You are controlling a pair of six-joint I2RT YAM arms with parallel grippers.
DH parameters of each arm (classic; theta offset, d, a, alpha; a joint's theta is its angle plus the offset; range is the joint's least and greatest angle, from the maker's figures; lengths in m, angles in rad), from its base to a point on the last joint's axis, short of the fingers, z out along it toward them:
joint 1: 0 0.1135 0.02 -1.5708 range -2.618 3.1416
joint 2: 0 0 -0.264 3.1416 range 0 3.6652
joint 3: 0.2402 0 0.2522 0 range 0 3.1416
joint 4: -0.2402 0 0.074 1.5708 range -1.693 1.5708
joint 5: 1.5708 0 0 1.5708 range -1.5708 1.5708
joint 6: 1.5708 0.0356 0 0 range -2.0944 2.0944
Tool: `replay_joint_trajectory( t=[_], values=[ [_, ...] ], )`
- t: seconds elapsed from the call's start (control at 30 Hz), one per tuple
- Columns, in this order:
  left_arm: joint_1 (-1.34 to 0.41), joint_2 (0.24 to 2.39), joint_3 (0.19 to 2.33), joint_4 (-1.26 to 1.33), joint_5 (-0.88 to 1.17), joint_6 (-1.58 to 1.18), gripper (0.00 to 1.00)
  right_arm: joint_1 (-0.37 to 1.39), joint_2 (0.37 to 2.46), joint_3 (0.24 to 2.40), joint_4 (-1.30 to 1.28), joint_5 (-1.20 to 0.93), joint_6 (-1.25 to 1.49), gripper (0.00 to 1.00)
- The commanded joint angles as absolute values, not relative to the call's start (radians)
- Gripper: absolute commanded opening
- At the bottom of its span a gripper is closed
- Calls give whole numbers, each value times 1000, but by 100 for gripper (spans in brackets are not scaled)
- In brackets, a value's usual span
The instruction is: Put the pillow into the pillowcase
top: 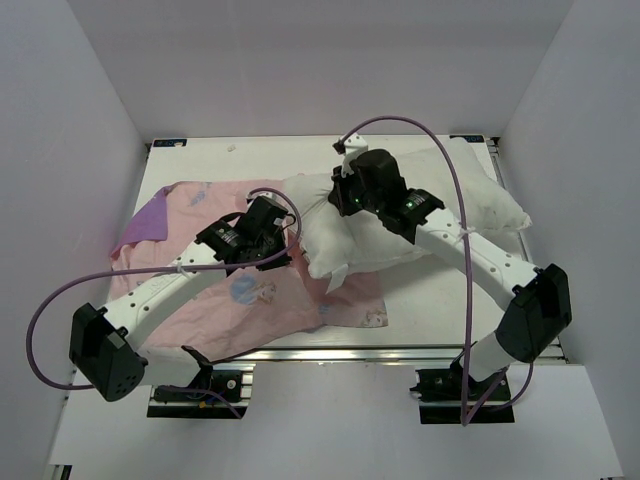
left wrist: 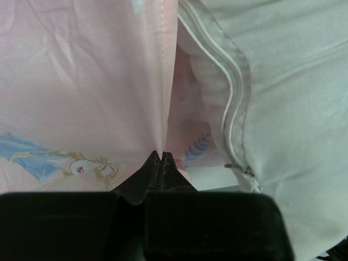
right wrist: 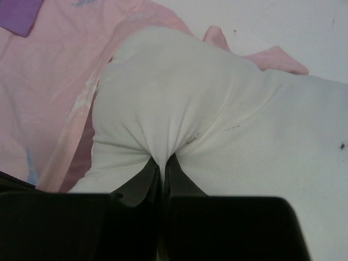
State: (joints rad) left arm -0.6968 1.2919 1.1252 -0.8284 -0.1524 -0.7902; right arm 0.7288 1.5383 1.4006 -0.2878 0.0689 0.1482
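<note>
White tabletop (top: 250, 160), boxed by pale walls (top: 60, 120). Spread over its left half: thin pink pillowcase (top: 200, 205), purple corner turned up. Overlapping that cloth's right edge: plump white pillow (top: 480, 200), zippered seam. Nipped in closed left gripper (left wrist: 161, 155): pillowcase hem. Clamped in right gripper (right wrist: 163, 160): puckered pillow fabric.

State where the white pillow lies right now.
In the top view, the pillow lies on the right half of the table, its left end meeting the pink pillowcase, where the right gripper pinches it.

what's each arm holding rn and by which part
Left gripper: jaws pinch the pillowcase at its stitched hem. Right gripper: jaws pinch a fold of the pillow near its end.
</note>
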Motion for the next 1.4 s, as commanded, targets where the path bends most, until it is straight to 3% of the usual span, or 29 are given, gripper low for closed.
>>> replay_joint_trajectory(
  t=[0.0, 0.23, 0.53, 0.93, 1.17, 1.37],
  values=[
    [-704, 1239, 1137, -807, -160, -808, 0, 753, 1445, 1334, 28, 43, 210, 0],
    [-704, 1218, 1175, -813, -160, -810, 0, 850, 1499, 1151, 346, 302, 249, 0],
    [-704, 1164, 1175, -821, -63, -809, 0, 858, 1660, 1160, 517, 573, 279, 0],
    [-704, 1144, 1227, -934, -66, -772, 0, 876, 1752, 1215, 477, 610, 290, 0],
    [-704, 1193, 1293, -862, -6, -747, 0, 995, 1879, 1284, 489, 865, 336, 0],
    [-704, 1227, 1335, -868, -82, -749, 0, 1034, 1856, 1302, 263, 761, 507, 0]
  ],
)
